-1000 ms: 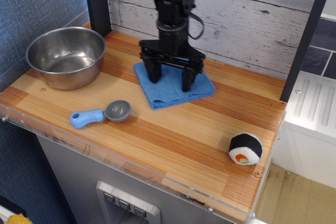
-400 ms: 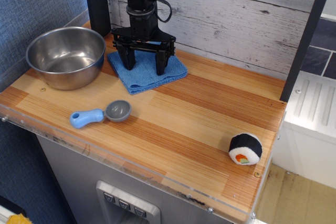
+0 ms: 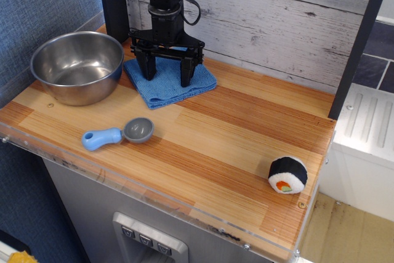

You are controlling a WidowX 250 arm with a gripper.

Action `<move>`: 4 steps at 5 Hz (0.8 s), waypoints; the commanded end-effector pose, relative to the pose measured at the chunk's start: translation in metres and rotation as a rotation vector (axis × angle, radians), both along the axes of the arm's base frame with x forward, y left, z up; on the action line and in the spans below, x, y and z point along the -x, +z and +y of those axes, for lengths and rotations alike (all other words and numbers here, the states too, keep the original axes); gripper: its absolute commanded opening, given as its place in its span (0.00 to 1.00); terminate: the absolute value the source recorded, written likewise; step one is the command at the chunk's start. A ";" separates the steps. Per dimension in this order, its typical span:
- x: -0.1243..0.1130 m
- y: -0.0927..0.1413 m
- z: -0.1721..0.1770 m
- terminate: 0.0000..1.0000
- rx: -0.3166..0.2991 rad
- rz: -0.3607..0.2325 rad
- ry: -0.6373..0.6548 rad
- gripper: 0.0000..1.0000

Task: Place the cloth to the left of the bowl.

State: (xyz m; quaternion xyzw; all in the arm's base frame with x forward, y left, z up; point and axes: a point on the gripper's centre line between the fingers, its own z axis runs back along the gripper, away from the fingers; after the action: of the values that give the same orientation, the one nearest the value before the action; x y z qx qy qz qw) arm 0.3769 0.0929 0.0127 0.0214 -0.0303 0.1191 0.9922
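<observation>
The blue cloth lies flat on the wooden counter, just right of the steel bowl, close to its rim. My black gripper points straight down over the cloth. Its two fingers are spread wide apart, with the tips resting on or just above the cloth's surface. Nothing is held between the fingers. The bowl stands at the counter's far left and looks empty.
A small grey scoop with a blue handle lies in front of the cloth. A sushi-roll toy sits near the front right corner. A dark post stands behind the bowl, a plank wall runs along the back.
The gripper and the cloth under it have slid left across the counter, from the middle to beside the bowl. Over the last half second they moved only slightly further left.
</observation>
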 end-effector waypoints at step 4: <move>0.012 0.112 -0.014 0.00 -0.030 -0.210 0.066 1.00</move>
State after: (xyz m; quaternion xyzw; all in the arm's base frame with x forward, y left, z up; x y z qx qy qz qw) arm 0.3665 0.0831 0.1032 0.0224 -0.1063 0.1561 0.9817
